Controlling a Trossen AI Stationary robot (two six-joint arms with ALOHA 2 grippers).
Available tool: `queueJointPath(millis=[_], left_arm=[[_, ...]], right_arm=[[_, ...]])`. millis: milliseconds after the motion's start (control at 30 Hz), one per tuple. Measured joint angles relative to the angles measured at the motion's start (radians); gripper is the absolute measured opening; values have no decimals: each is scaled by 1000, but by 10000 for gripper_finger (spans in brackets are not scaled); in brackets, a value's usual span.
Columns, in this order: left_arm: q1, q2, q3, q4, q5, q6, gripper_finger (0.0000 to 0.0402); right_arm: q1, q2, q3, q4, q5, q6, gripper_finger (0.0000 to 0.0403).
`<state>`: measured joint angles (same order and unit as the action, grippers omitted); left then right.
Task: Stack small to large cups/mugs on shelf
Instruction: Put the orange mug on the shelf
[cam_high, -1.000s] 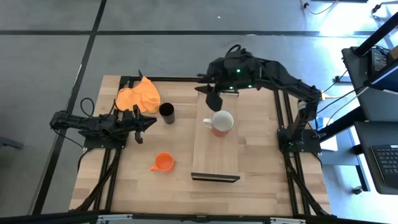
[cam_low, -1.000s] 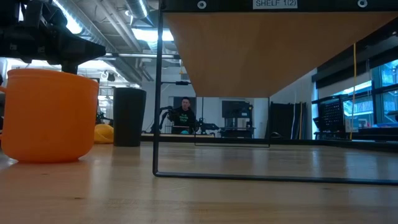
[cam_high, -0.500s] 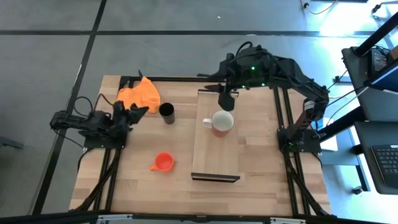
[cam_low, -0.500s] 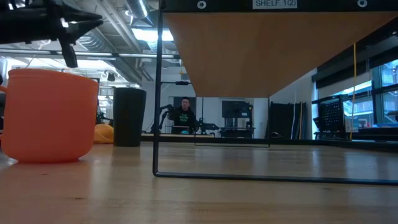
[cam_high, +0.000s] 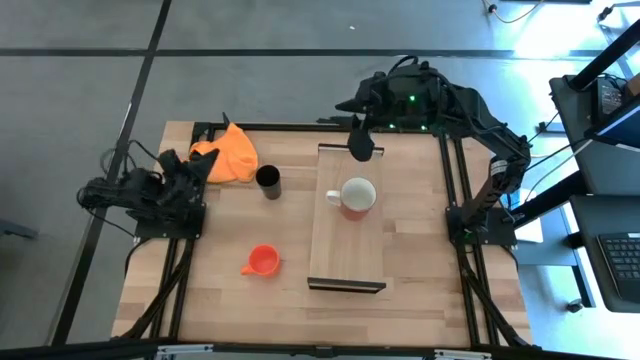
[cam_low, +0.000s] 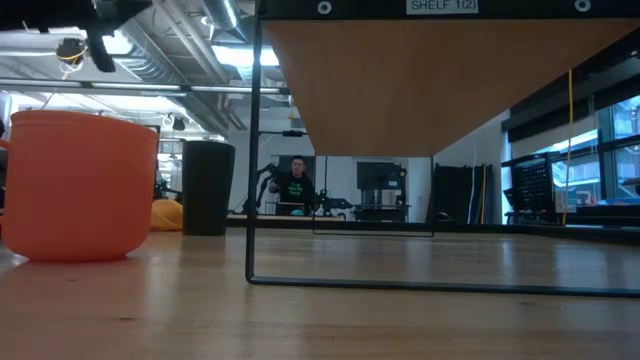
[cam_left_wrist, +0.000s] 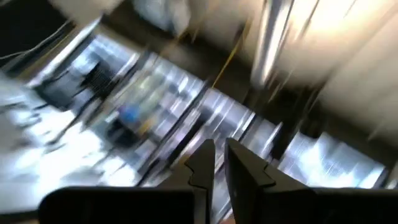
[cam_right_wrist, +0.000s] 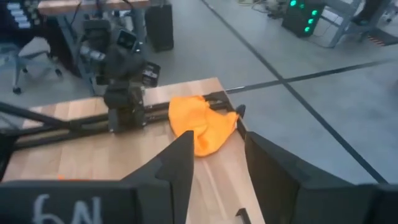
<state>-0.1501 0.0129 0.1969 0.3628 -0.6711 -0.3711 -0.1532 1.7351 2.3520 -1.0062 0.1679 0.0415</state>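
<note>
The white-and-red mug (cam_high: 352, 196) stands upright on the light wooden shelf (cam_high: 346, 262), in its far half. The black cup (cam_high: 268, 181) stands on the table left of the shelf; it also shows in the low view (cam_low: 208, 188). The small orange mug (cam_high: 262, 260) stands nearer, and large in the low view (cam_low: 80, 185). My right gripper (cam_high: 360, 146) is open and empty over the shelf's far end, beyond the white mug. My left gripper (cam_high: 197, 165) is shut and empty at the table's left, beside the orange cloth (cam_high: 228, 153), and points up at the ceiling (cam_left_wrist: 219, 146).
The orange cloth lies at the far left corner of the table, also in the right wrist view (cam_right_wrist: 202, 123). The shelf's dark brackets stand at its near end (cam_high: 346, 286) and far end. A person sits far behind the table in the low view (cam_low: 296, 185).
My left gripper has drawn back toward the table's left and far edges, risen and tipped upward, away from the black cup. My right gripper has moved away from the white-and-red mug toward the table's far edge. The cups have stayed in place.
</note>
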Motion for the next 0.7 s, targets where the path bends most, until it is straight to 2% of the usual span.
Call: queueJointPath(millis=[67, 133, 233, 333, 433, 567, 700], left_arm=[[0, 16, 142, -380, -2, -26, 31], [0, 81, 272, -719, 12, -131, 31], [0, 202, 416, -1058, 175, -276, 31], [0, 323, 499, -1179, 344, -382, 31], [-4, 445, 526, -1200, 469, -454, 32], [-45, 582, 527, -1210, 543, -482, 45], [-106, 721, 527, -1233, 535, -517, 60]], right_arm=[[-6, 0, 0, 0, 19, 6, 144], [-11, 0, 0, -7, 56, 7, 145], [-17, 0, 0, -23, 104, 30, 145], [-27, -4, 0, -32, 136, 46, 145], [-40, -7, 0, -33, 184, 59, 145], [-65, -10, 0, -38, 257, 86, 145], [-103, -28, 0, -62, 268, 125, 145]])
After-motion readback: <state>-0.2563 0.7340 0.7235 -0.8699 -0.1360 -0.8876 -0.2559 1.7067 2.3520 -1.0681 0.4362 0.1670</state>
